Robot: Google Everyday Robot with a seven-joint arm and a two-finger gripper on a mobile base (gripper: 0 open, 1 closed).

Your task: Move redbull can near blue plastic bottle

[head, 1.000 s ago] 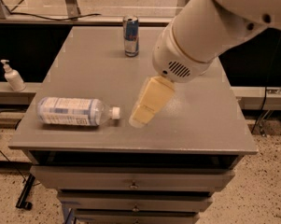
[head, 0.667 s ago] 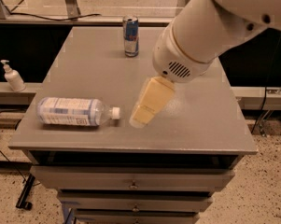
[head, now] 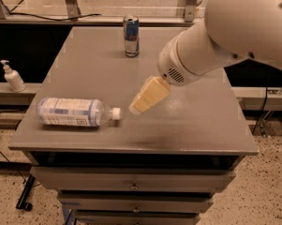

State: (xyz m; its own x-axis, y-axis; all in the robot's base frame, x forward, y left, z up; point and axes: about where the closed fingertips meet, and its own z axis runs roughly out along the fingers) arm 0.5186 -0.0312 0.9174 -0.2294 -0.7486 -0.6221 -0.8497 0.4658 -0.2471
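The redbull can (head: 131,35) stands upright near the far edge of the grey table (head: 196,125). The blue plastic bottle (head: 77,112) lies on its side at the front left, its white cap pointing right. My gripper (head: 139,105) hangs above the table's middle, to the right of the bottle's cap and well in front of the can. It holds nothing that I can see. The big white arm covers the table's right rear.
A small white pump bottle (head: 12,76) stands on a ledge left of the table. Drawers sit below the table front. A dark cable lies on the floor at left.
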